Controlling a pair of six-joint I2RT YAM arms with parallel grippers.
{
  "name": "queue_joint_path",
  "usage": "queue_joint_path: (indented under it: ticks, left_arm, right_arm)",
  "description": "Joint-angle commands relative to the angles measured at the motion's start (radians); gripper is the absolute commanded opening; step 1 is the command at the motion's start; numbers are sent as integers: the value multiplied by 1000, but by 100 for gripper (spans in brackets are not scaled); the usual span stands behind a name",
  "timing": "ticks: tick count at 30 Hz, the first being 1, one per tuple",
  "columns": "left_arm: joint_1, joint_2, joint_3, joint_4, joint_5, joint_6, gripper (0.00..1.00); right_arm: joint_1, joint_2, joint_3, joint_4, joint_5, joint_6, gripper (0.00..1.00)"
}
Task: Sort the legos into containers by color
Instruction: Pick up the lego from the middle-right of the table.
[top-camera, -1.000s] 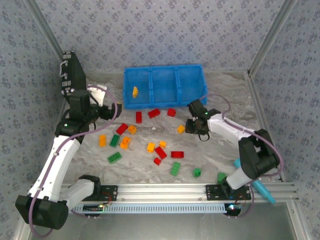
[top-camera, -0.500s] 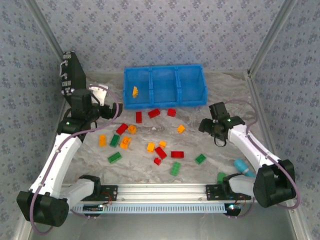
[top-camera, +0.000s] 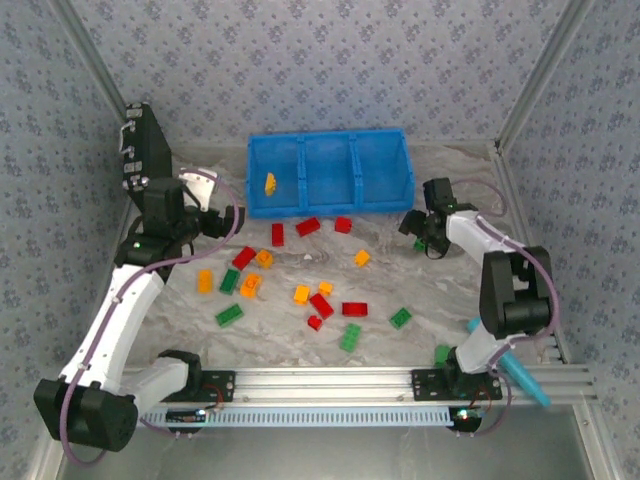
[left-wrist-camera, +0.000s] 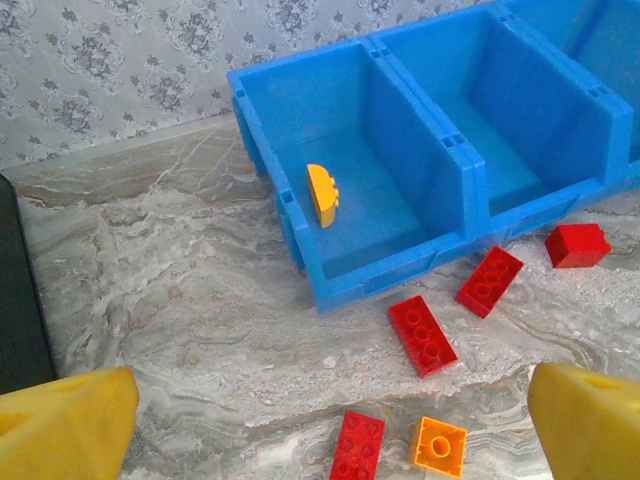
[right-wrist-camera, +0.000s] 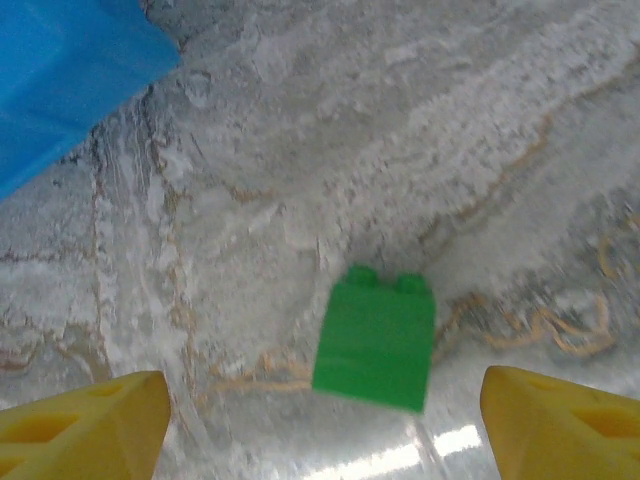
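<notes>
Lying apparently loose near the worktop's (right-wrist-camera: 400, 120) far right corner, a green studded plastic brick (right-wrist-camera: 375, 340) is flanked by the parted right gripper (right-wrist-camera: 325, 425); the left gripper (left-wrist-camera: 325, 420) is also parted.

No lettering, number, brand or sign can be read anywhere, whether on the blue bin (left-wrist-camera: 400, 150), on the legos (left-wrist-camera: 420, 335) or on the marbled table (left-wrist-camera: 180, 290).
</notes>
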Motion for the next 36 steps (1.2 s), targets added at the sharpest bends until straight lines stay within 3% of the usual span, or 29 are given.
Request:
queue_joint_path:
  ticks: [1, 12, 15, 18, 24, 28, 36]
  left_arm:
    - [-7, 8, 32, 1, -18, 27, 100]
    - [-7, 28, 29, 0, -34, 45, 100]
    - [-7, 35, 30, -2, -36, 46, 100]
    - [-7, 41, 31, 0, -37, 46, 100]
    - [-7, 38, 33, -5, -41, 51, 100]
    - [-7, 39, 29, -4, -42, 49, 100]
    - [-7, 59, 34, -2, -19, 23, 100]
  right_arm:
    - [-13, 78, 59, -9, -11, -26, 83]
    - [-13, 192, 115, -81, 34, -24, 73]
    - [-11, 202, 123, -97, 48, -25, 62]
    - [-14, 209, 130, -105, 62, -33, 46]
    - [-18, 221, 175, -127, 67, -61, 31]
    - [-15, 166, 216, -131, 62, -99, 28]
    - [64, 121, 454, -107, 70, -255, 28]
